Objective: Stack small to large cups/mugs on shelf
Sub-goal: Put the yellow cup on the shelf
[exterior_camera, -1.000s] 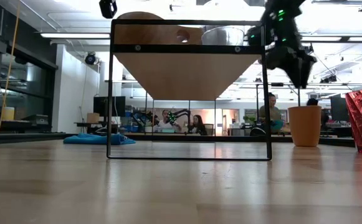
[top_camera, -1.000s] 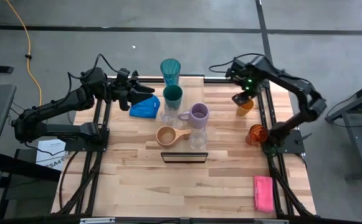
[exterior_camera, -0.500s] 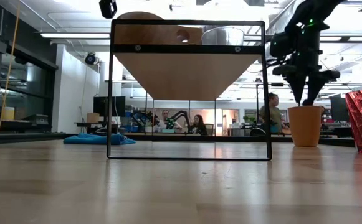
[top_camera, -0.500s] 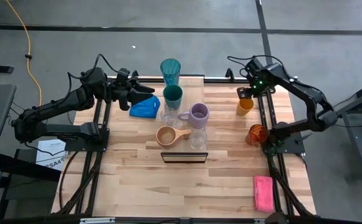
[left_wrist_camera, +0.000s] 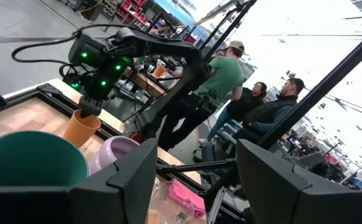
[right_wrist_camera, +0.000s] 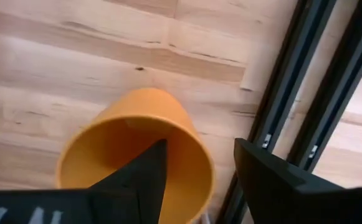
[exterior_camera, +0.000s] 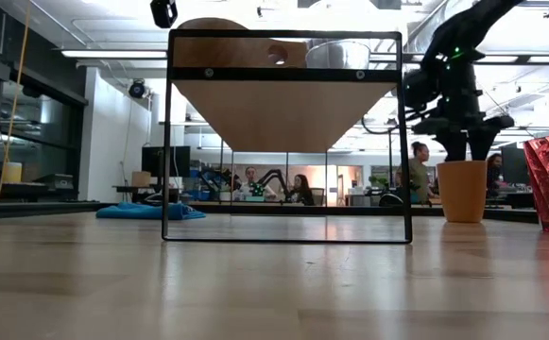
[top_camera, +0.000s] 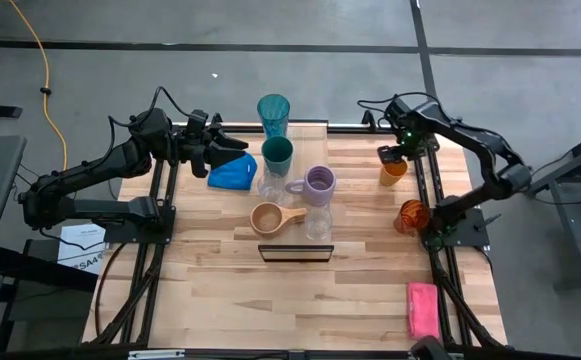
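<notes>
The orange cup (top_camera: 394, 172) stands upright on the table at the far right, and also shows in the low view (exterior_camera: 462, 192). My right gripper (top_camera: 396, 156) is open above it, pointing down. In the right wrist view one finger (right_wrist_camera: 144, 176) is inside the cup's mouth and the other (right_wrist_camera: 274, 180) is outside the rim (right_wrist_camera: 196, 155). The red cup (top_camera: 411, 215) stands nearer. The teal tumbler (top_camera: 273, 112), dark green cup (top_camera: 277, 153), lavender mug (top_camera: 318, 185), tan mug (top_camera: 268, 217) and two clear glasses stand on the shelf. The shelf (top_camera: 295, 252) stands mid-table. My left gripper (left_wrist_camera: 196, 186) is open and empty by the blue cloth (top_camera: 231, 174).
A pink sponge (top_camera: 422, 308) lies at the near right. Black frame rails (right_wrist_camera: 305, 112) run close beside the orange cup on the table's right edge. People sit in the room beyond the table (exterior_camera: 412, 170).
My right gripper has come down from well above the table to the orange cup's rim, and its fingers now straddle the cup wall. The cup has stayed where it was.
</notes>
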Motion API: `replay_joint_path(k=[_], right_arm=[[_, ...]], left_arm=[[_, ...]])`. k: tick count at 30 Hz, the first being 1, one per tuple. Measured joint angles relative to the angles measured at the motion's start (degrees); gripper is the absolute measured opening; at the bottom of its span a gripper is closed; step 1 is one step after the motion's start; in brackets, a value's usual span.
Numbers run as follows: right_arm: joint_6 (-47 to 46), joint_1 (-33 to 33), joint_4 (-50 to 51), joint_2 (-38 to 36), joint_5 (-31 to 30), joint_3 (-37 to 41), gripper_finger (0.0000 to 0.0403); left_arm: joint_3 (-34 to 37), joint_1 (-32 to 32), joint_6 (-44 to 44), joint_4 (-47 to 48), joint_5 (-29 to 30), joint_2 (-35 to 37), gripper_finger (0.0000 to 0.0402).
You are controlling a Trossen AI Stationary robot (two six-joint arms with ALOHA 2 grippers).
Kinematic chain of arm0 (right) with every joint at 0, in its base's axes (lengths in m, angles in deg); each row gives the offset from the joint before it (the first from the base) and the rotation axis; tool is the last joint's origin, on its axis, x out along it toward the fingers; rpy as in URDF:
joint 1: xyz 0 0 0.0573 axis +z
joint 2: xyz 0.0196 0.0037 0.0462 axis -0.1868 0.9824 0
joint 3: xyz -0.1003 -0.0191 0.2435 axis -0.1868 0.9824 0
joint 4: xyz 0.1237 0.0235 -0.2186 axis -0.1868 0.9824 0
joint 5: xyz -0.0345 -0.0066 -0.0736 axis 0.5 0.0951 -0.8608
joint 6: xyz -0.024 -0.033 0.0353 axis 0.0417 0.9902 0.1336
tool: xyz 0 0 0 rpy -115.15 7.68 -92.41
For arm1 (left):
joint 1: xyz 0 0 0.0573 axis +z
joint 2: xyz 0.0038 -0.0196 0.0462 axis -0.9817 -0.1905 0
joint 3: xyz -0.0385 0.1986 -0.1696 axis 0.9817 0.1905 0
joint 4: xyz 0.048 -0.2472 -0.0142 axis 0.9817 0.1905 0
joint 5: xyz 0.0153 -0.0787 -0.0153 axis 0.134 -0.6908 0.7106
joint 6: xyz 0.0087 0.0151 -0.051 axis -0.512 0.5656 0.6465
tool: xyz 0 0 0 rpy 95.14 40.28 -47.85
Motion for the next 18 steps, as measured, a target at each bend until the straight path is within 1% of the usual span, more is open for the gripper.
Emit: replay_joint_path(k=[6,11,14,16,18], right_arm=[[0.71,0.00,-2.37,2.89,-0.15,0.00,0.0155],[1.26,0.00,-2.35,4.43,-0.25,0.00,0.0127],[2.10,0.00,-2.18,4.95,-1.02,0.00,0.0099],[2.83,0.00,-1.61,5.23,-1.28,0.00,0.0072],[3.88,0.00,-1.02,5.21,-1.30,0.00,0.0036]], left_arm=[[0.00,-0.02,0.00,0.00,0.00,0.00,0.0207],[0.00,0.00,0.00,-0.02,0.00,0.00,0.0207],[0.00,0.00,0.00,-0.01,0.00,0.00,0.0207],[0.00,-0.01,0.00,-0.01,0.00,0.00,0.0207],[0.00,0.00,0.00,-0.02,0.00,0.00,0.0207]])
